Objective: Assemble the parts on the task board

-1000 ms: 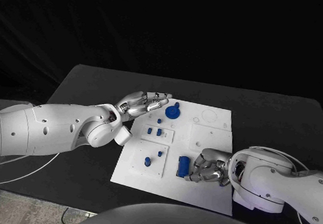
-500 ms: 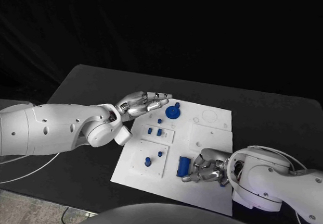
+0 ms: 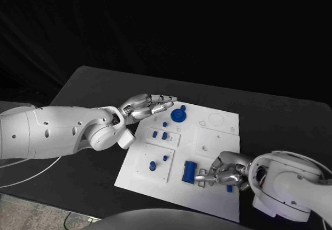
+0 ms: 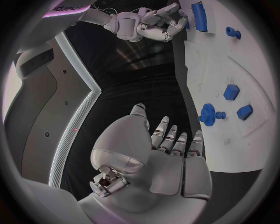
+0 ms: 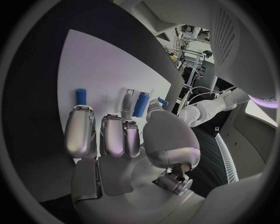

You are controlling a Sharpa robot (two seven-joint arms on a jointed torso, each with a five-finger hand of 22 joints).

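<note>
The right hand [image 3: 223, 176] had drawn back toward 3 o'clock since a second before. Its fingers had then lain over the long blue block [image 3: 189, 171]; now that block lay uncovered in its slot at about 6 o'clock on the task board [image 3: 220, 138], with only one fingertip reaching toward its near end. The other fingers were curled in over the white surface. A small blue piece [image 3: 228, 188] showed just under the hand's 5 o'clock edge, and it lay on the board, not held by the hand. Judged from this, the block appeared seated and released, so the work was probably moving on to the small piece next to it. The left hand [image 3: 145, 107] had not shifted: it hovered flat and empty, fingers extended, over the board's 10 o'clock corner, just beside the blue gear [image 3: 178, 115], which stood at about 11 o'clock. Between the two hands, two small blue blocks [image 3: 159, 135] sat in the left-hand panel, and a blue peg [image 3: 165, 158] and a round blue knob [image 3: 152, 166] sat lower, toward 8 o'clock. The board lay square in the middle of the black bench [image 3: 98, 88]. As for writing, the robot's body [image 4: 116, 21] carried dark lettering on its casing, cut off by the rim of the left wrist view and too incomplete to read with confidence; the board itself bore no legible marks.
</note>
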